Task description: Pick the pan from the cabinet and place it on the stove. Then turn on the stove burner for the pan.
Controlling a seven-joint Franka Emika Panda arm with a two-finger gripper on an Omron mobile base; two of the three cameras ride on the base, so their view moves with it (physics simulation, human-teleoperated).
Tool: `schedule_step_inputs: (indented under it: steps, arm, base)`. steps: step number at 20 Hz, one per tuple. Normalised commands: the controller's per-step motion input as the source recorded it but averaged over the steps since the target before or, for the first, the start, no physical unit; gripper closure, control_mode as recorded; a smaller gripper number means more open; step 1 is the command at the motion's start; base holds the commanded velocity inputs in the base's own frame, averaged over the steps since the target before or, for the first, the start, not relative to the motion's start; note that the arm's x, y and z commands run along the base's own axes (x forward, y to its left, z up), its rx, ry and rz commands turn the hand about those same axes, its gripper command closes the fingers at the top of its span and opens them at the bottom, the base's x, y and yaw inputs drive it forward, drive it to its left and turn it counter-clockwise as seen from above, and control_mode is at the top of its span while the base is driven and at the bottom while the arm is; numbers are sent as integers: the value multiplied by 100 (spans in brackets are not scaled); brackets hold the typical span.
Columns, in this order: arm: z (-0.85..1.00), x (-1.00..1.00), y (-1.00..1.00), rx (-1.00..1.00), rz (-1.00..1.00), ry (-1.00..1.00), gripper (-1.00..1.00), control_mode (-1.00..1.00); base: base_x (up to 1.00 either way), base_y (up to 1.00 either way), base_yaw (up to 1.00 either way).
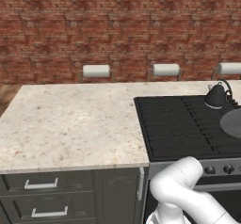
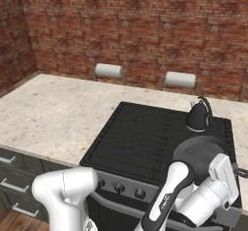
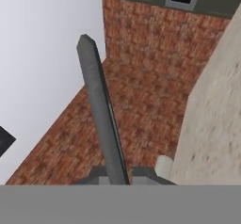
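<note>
pan location: the pan sits over the right front part of the stove, in front of the kettle; its rim shows at the right edge of the left base view, pan.
jaws: closed on the pan handle; the gripper has the thin bar running straight out between its tips.
contact: cannot tell whether the pan base rests flat on the grate or hangs just above it.
long axis: the handle runs from the pan body toward the front right of the stove, to the hand; in the hand view it points away and slightly leftward.
risk 1: releasing while tilted could leave the pan rocking or off-centre on its burner.
risk 2: the long handle overhangs the right side; the withdrawing hand could snag it and drag the pan.
risk 3: the knobs look alike; picking the wrong 1 would light a bare burner.
desk: the desk lies left of the stove.
</note>
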Motion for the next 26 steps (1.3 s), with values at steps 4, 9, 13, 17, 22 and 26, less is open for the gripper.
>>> schedule_step_inputs:
  steps: [4,9,13,17,22,26]
  arm:
    - [-13,4,31,-15,0,0,100,-100]
    - [-28,8,30,-15,0,0,100,-100]
    - [-36,16,3,-9,0,4,100,-100]
    - [-36,29,-10,-3,0,9,100,-100]
    - [-37,34,-40,0,0,16,100,-100]
    - [-35,29,-35,0,0,17,100,-100]
  base:
    - [0,0,0]
    - [0,0,0]
    - [0,0,0]
    - [0,0,0]
    - [0,0,0]
    - [0,0,0]
